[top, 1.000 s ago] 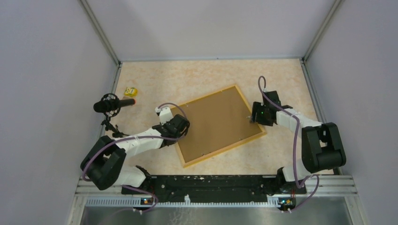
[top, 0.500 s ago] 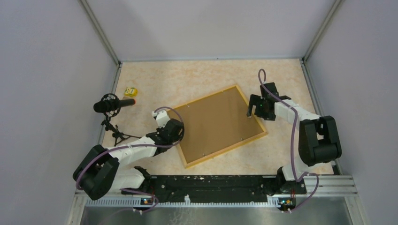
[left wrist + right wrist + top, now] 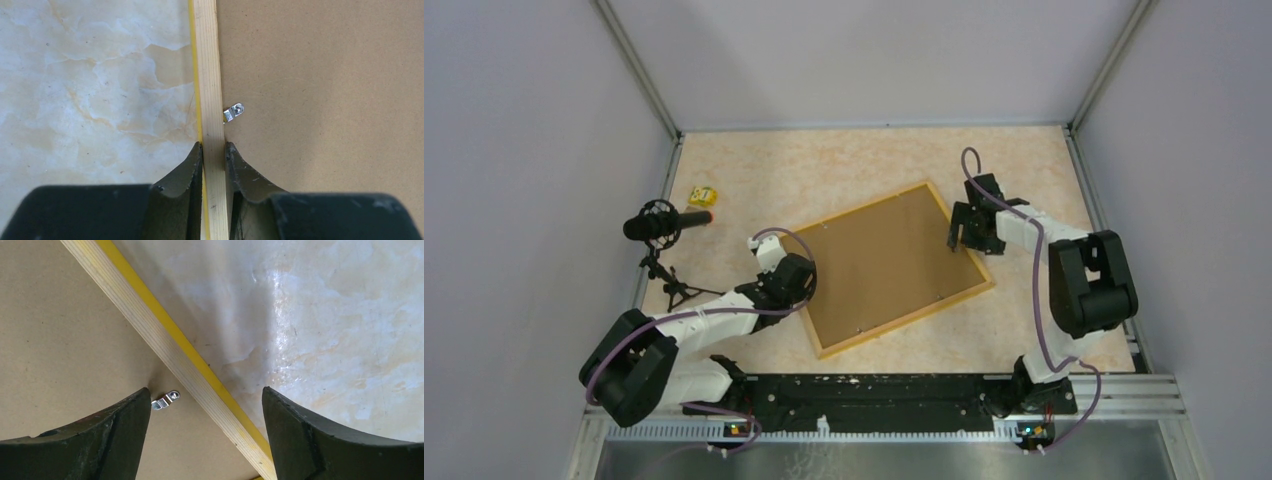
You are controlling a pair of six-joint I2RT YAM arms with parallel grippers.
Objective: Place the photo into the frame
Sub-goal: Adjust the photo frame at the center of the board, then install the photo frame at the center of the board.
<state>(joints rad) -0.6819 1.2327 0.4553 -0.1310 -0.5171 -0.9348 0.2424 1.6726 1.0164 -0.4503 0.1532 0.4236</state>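
Note:
The frame (image 3: 904, 322), with a narrow yellow-orange wooden border, lies flat mid-table with the brown backing board (image 3: 889, 260) facing up inside it. My left gripper (image 3: 802, 282) is shut on the frame's left border (image 3: 206, 65), one finger on each side of the strip, just below a small metal clip (image 3: 233, 112). My right gripper (image 3: 962, 236) is open and straddles the frame's right border (image 3: 150, 325), with a metal clip (image 3: 165, 400) beside its left finger. The photo is not in view.
A black microphone on a small tripod (image 3: 664, 222) stands at the left edge of the table. A small yellow object (image 3: 703, 195) lies behind it. Grey walls enclose the table on three sides.
The left arm shifted slightly left, but the frame stayed nearly in place. The right gripper moved farther back along the frame's right border.

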